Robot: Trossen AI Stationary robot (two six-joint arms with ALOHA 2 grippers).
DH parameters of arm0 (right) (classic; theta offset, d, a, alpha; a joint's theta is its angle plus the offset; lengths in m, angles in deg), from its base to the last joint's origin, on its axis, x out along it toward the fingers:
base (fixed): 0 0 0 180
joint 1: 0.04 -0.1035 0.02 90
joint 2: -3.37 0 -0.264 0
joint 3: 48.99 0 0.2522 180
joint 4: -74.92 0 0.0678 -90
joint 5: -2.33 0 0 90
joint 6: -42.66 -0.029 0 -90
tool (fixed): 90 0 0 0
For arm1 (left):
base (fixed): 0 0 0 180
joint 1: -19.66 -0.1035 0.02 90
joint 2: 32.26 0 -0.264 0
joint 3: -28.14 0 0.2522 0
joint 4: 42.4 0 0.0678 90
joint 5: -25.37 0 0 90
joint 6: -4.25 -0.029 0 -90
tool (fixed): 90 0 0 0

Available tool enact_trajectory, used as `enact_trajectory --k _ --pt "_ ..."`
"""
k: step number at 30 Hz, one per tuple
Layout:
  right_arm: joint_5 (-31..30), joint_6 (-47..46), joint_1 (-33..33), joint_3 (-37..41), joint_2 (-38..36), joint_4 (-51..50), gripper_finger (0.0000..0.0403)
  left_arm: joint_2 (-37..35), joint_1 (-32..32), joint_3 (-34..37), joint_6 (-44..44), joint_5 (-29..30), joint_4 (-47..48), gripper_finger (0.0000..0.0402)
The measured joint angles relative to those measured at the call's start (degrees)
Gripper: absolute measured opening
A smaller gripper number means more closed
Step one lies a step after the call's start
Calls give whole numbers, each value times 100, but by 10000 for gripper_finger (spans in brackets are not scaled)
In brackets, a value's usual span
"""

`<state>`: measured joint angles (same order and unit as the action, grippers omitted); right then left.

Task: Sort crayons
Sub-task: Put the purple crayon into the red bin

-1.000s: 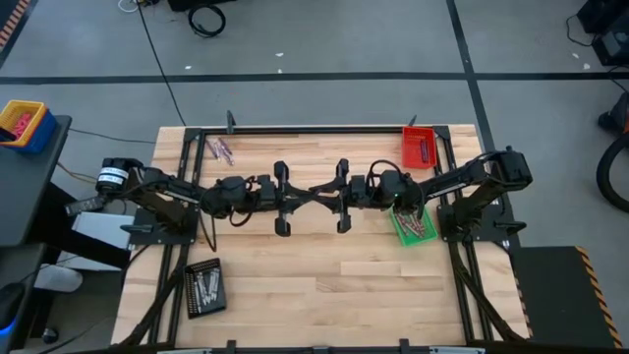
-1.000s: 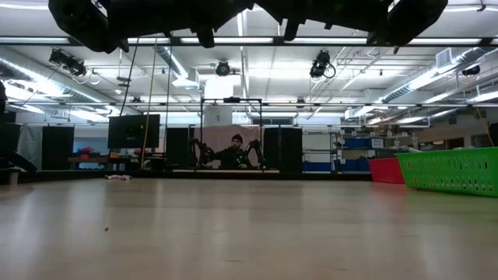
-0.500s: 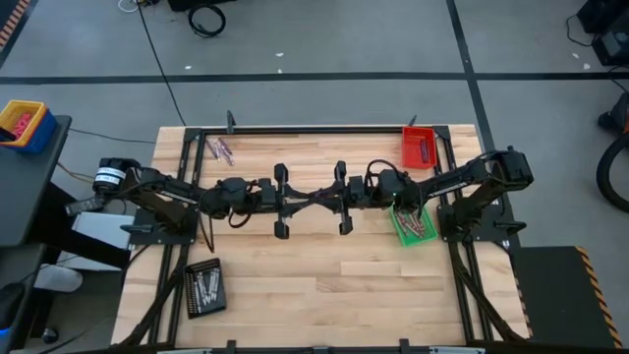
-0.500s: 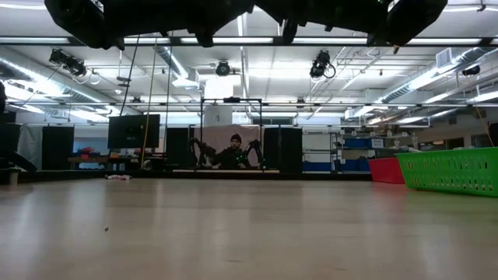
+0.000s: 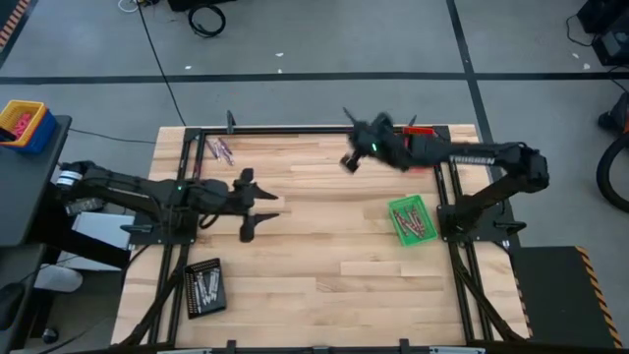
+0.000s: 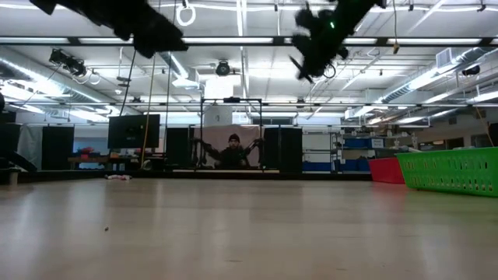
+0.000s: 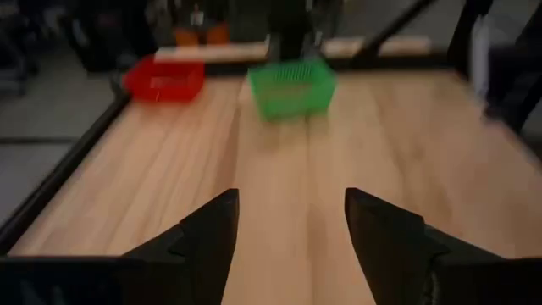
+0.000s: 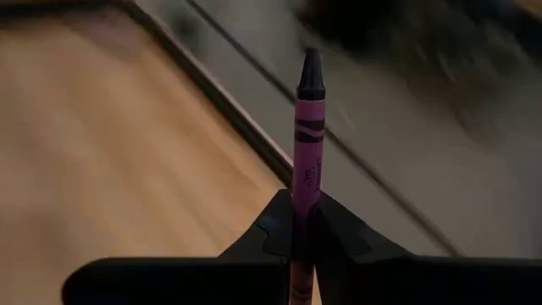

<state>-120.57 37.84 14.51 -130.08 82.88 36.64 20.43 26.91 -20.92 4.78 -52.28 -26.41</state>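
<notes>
The right gripper (image 8: 305,222) is clamped on a purple crayon (image 8: 308,127), which stands up from between the closed fingers with its dark tip pointing away from the wrist. From above, this gripper (image 5: 356,147) hangs over the far edge of the tabletop (image 5: 324,246), just beside the red tray (image 5: 421,131), most of which the right arm covers. From table height it (image 6: 315,47) is well above the surface.

The left gripper (image 7: 288,229) is spread wide and holds nothing; bare wood shows between its fingers. It (image 5: 257,204) sits over the left-middle of the tabletop, well apart from the right gripper, pointing toward the green tray (image 7: 290,87) and the red tray (image 7: 165,80) at the far side of its view.

The green tray (image 5: 412,219) lies near the right edge of the tabletop with several crayons (image 5: 414,222) in it. A black tray (image 5: 203,287) with pale sticks rests at the near left corner. A small loose group of maroon crayons (image 5: 220,149) lies at the far left corner, touching the wood.

The tabletop is pale wooden planking set in a dark frame. At table height the green tray (image 6: 450,171) is on the right, with the red tray (image 6: 386,169) behind it. Beyond is a large hall with ceiling strip lights, and a person (image 6: 234,152) sits at another arm rig in the distance.
</notes>
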Motion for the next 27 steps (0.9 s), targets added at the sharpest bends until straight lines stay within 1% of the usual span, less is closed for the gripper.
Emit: enact_trajectory --k 2,6,9,12,15,20,24,27 --pt "-10 -392 675 -119 70 -891 30 -27 68 12 -16 191 227 230" --pt "353 -1137 2107 -43 242 -2157 30 -4 85 9 -6 445 354 231" --pt "663 -1601 3003 131 446 -2619 32 24 82 14 2 453 546 231" --pt "827 -1854 3529 352 621 -2514 33 11 82 12 -32 454 531 231" --pt "920 -2097 3773 530 914 -2418 33 13 82 12 -112 456 540 231" --pt "1208 -2356 3962 782 1451 -2459 34 13 100 12 -112 458 542 231" --pt "1163 -2399 4003 900 1753 -2429 36 13 109 12 -118 456 545 231" --pt "966 -2385 4001 922 1918 -2423 52 13 98 12 -112 471 552 231"
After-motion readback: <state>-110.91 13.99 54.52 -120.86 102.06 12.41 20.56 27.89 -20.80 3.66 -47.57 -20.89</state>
